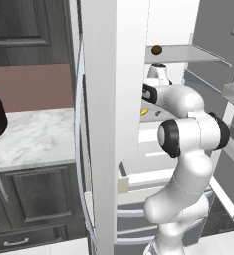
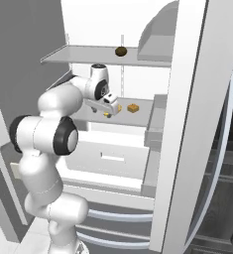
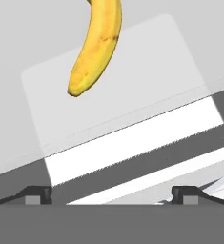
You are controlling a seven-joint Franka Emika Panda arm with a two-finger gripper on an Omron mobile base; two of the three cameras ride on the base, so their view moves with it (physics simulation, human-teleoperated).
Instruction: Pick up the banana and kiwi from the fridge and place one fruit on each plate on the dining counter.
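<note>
I see flat, even light in all three views, with no single lamp I can place. The fridge (image 2: 138,74) interior is bright, near washed-out white on its back wall, while the door panels beside it sit in mid grey. Shadows are soft and faint: a dim band lies under the shelf inside the fridge. The arm shows gentle shading, no hard glare. Edges look jagged and slightly coarse in both base views. In the hand view the banana (image 3: 96,45) is sharp, casting no clear shadow. I notice no bending at the borders.
</note>
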